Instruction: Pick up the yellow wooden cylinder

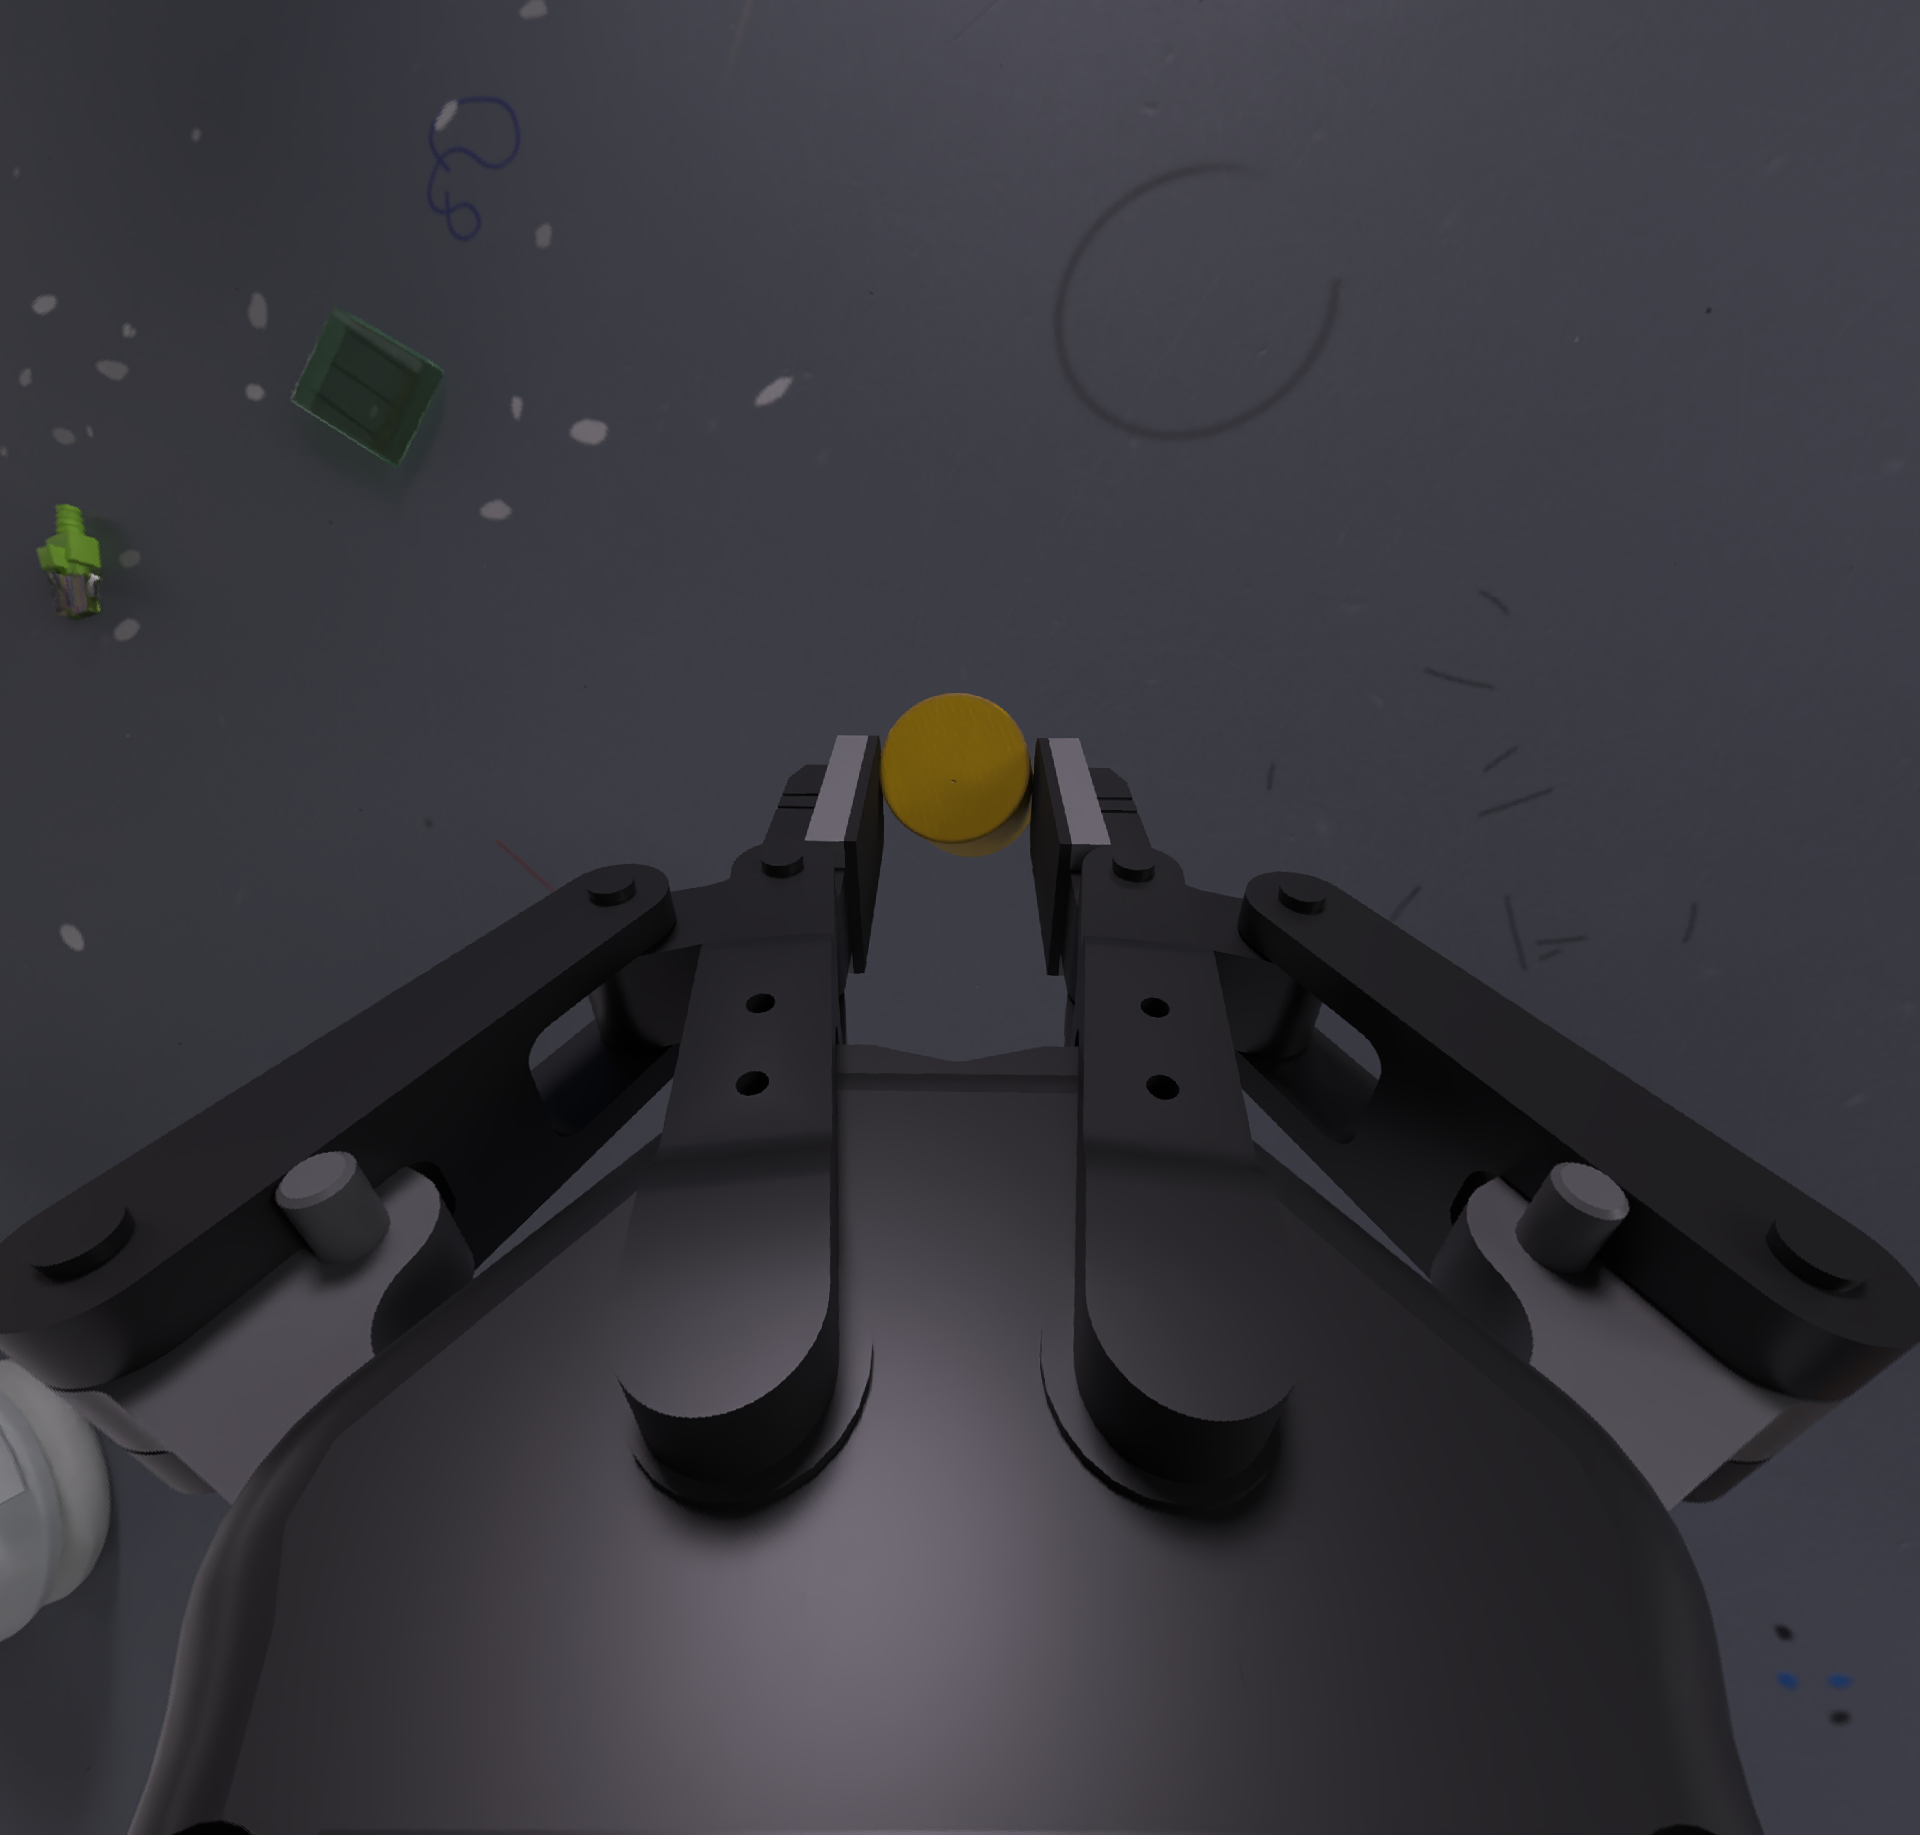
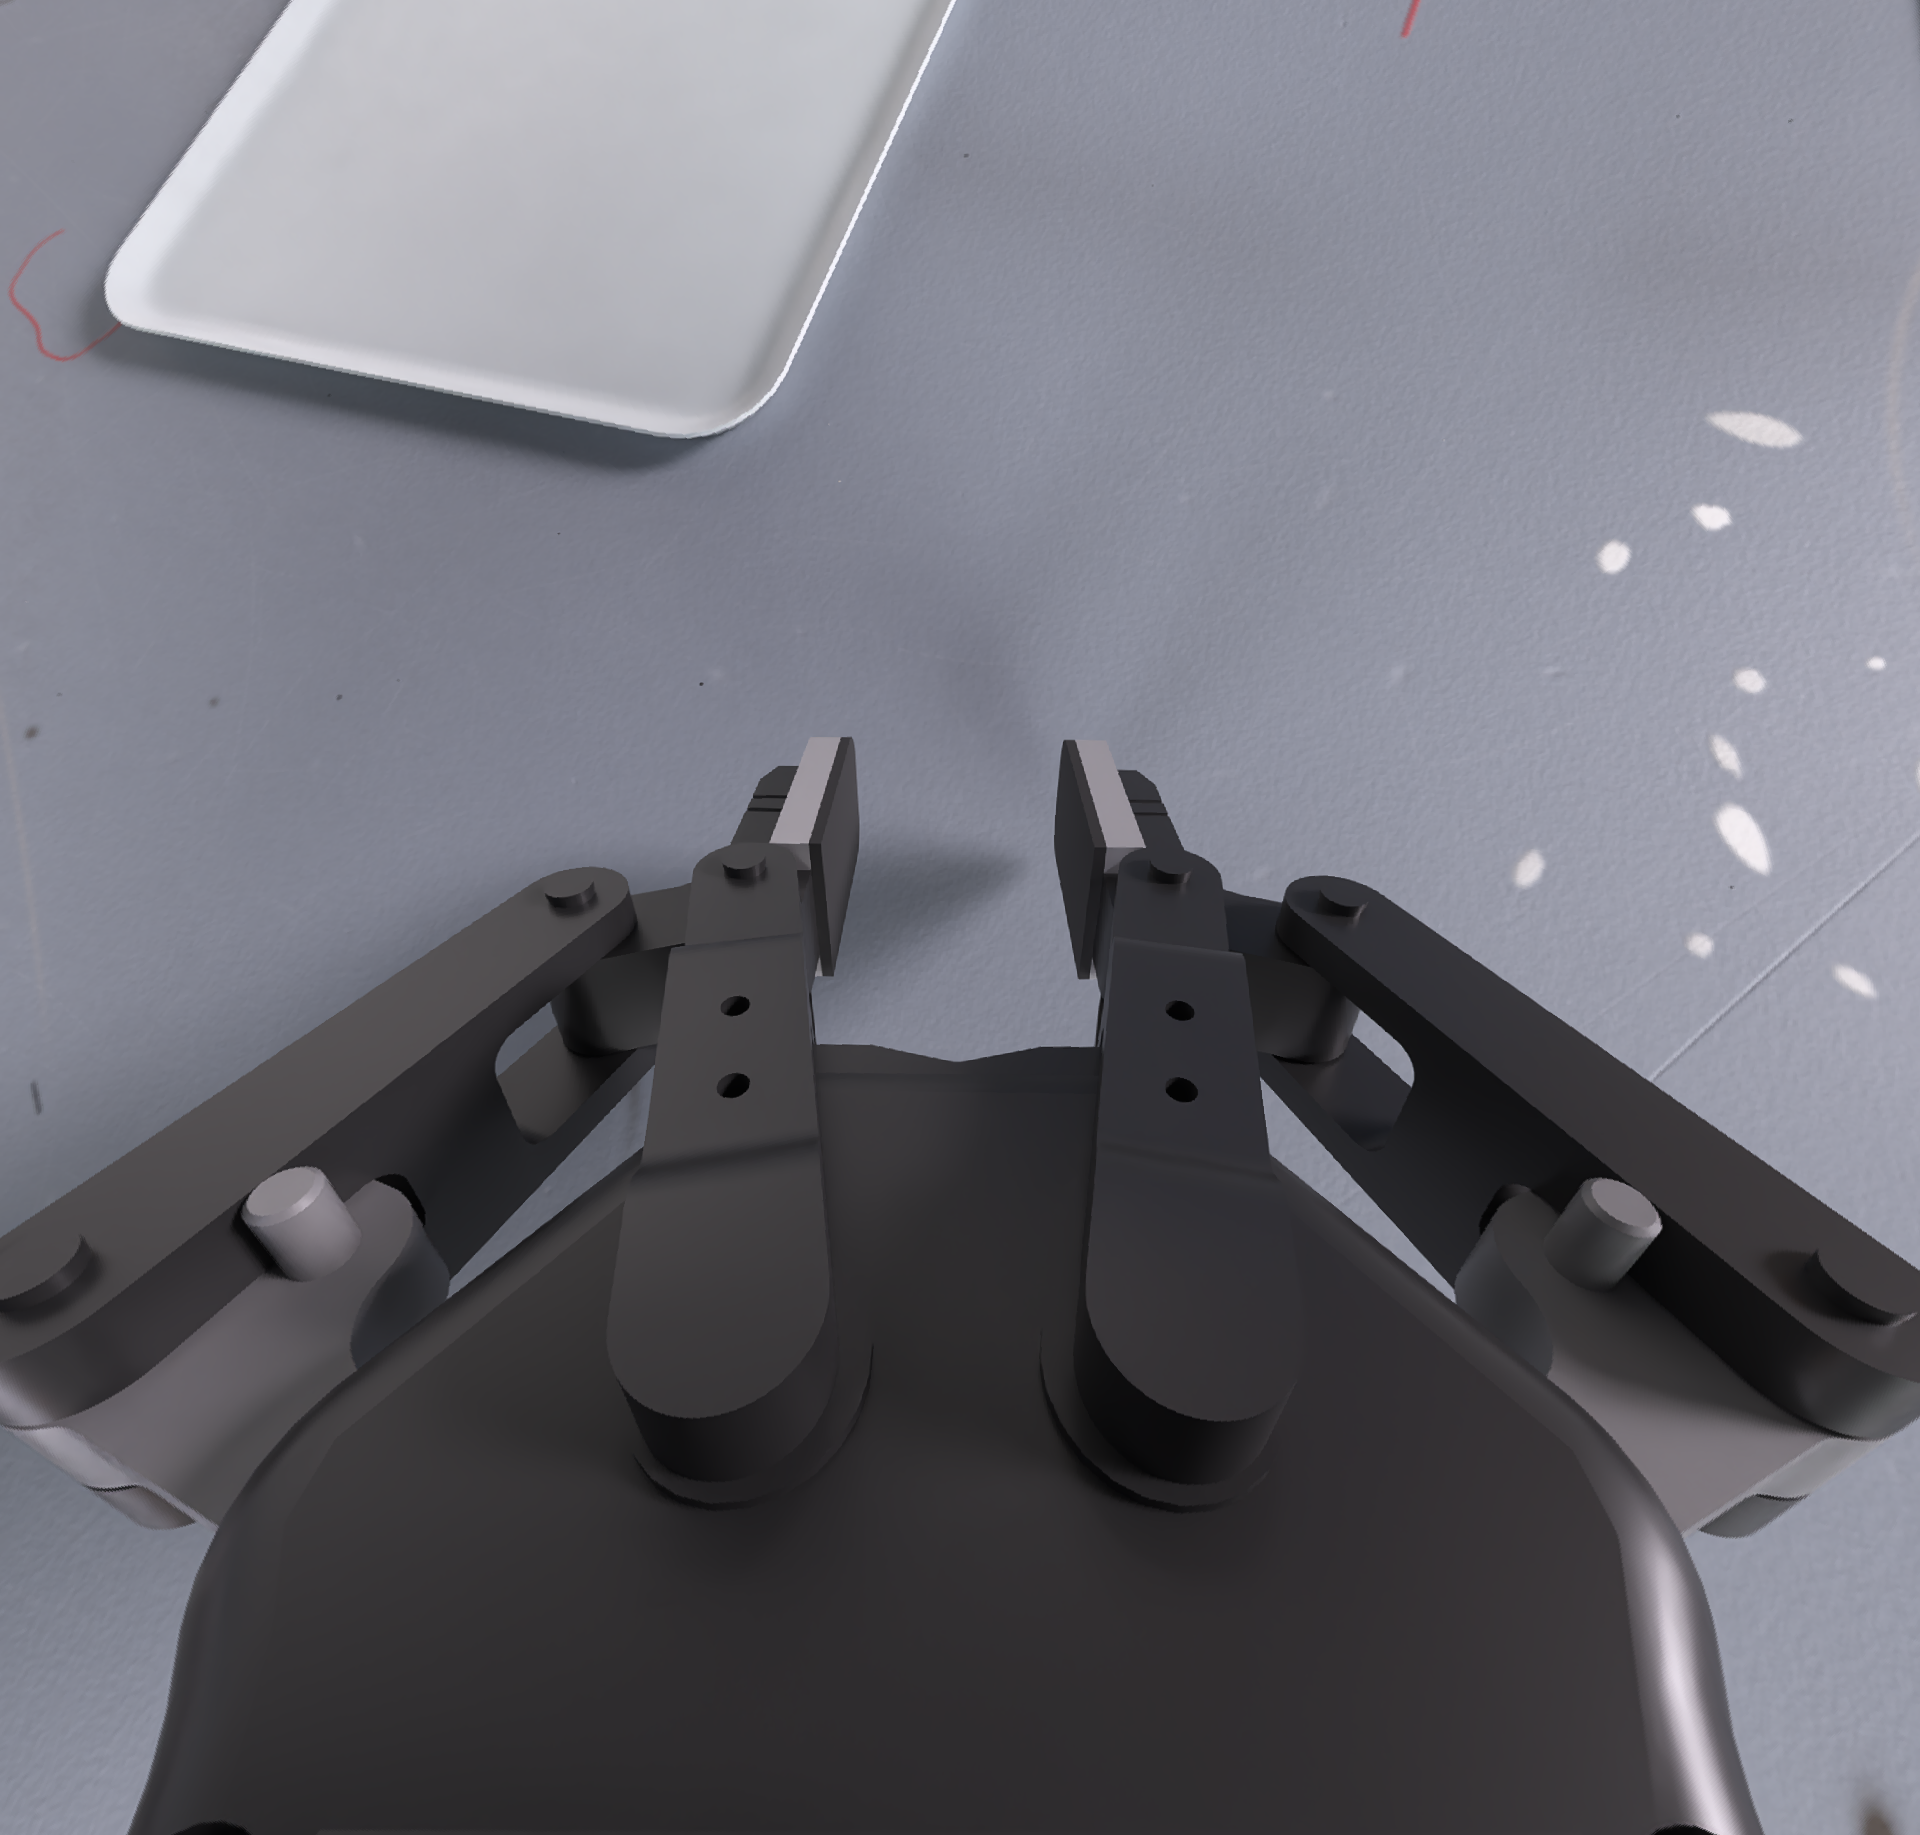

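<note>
Grey table (image 1: 1351,538), yellow cylinder (image 1: 954,767) clamped between left pincer (image 1: 956,788) fingertips

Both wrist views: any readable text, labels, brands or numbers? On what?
None readable.
Table: a blue pen scribble, a loop, not letters.
Green box, yellow wooden cylinder between the left gripper pads, white tray: no markings visible.
</note>
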